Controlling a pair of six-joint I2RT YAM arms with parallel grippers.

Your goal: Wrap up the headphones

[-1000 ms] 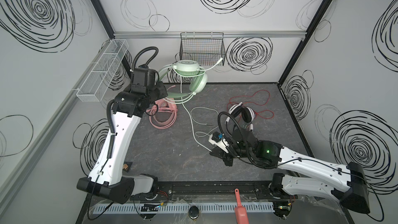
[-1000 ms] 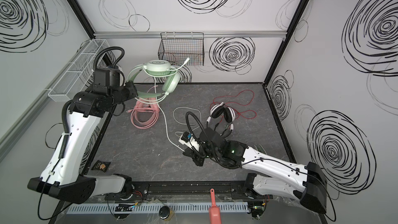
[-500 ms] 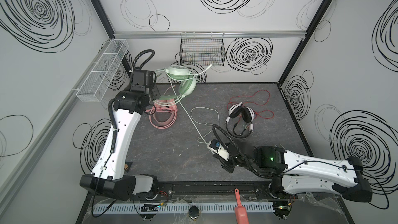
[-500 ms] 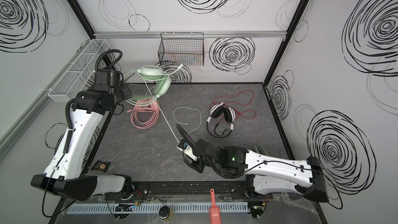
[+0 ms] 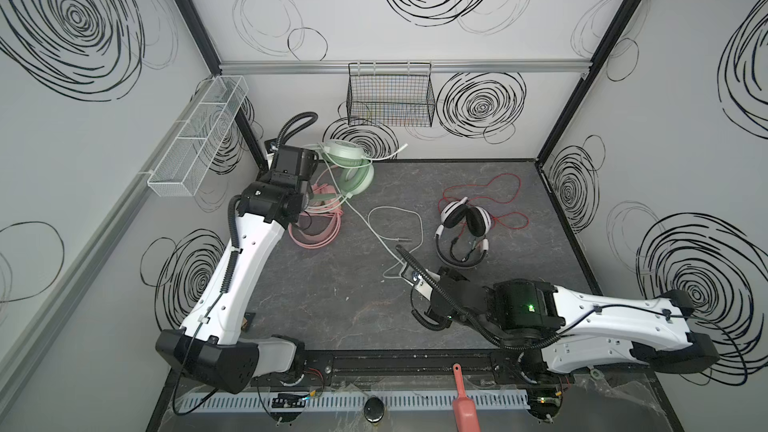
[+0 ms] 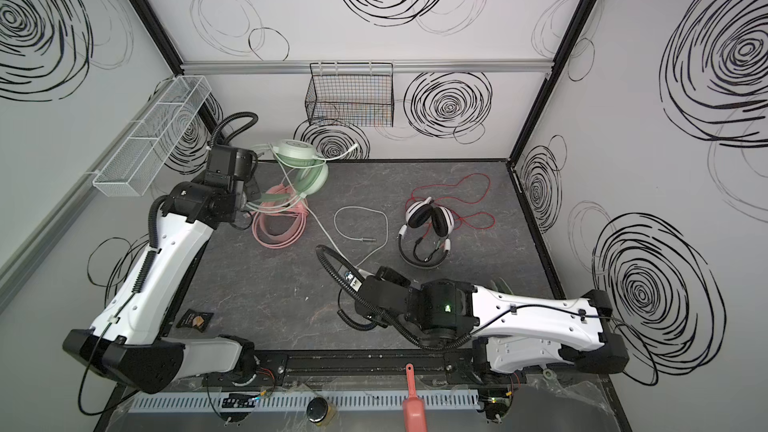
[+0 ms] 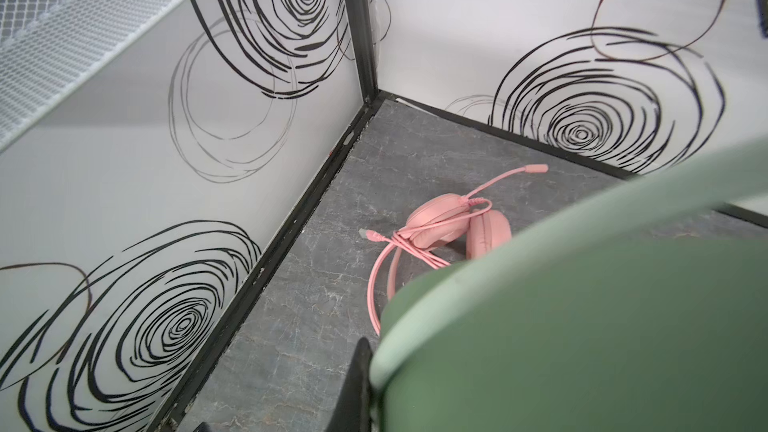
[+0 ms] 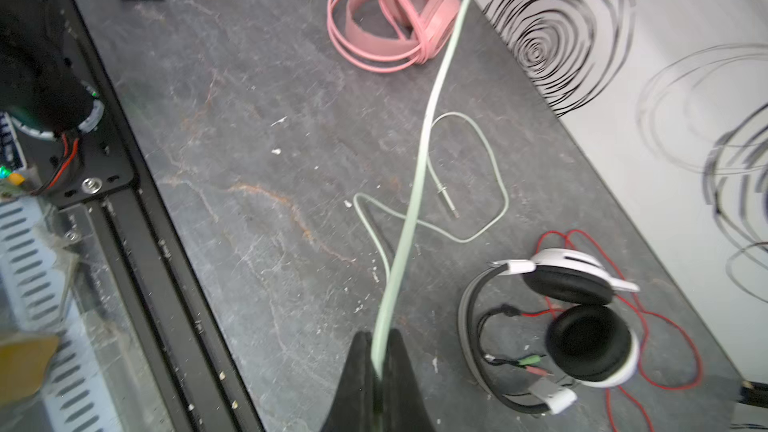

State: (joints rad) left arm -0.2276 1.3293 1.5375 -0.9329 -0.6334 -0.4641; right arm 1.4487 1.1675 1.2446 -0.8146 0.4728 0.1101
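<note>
- Holding the green headset (image 5: 353,164) up off the worktop (image 5: 332,309), the left tool (image 6: 248,195) is clamped shut on the padded headband, near the back left corner.
- Seen from the left wrist, that headband (image 7: 582,305) fills the near part of the view. It is pressed against one dark finger (image 7: 358,384) of the tool.
- A pale green cable (image 5: 371,228) runs in a tight straight line from the raised headset, across the middle of the worktop, to the right tool (image 8: 379,357).
- The right tool is raised well above the front of the worktop with its jaws pinched closed on the green cable.
- Beyond that grip, the rest of the cable lies on the worktop in a loose loop that ends in a small metal plug (image 5: 402,238).
- A pink headset (image 5: 318,228) lies flat on the worktop at the back left, beneath the green one, with its pink cable wound around it.
- A white and black headset (image 5: 463,228) lies toward the right, apart from both tools. Its thin red cable (image 5: 498,175) is spread in loose loops behind and beside it.
- A black wire basket (image 5: 390,97) hangs on the back wall, and a white mesh shelf (image 5: 199,139) is fixed to the left wall.
</note>
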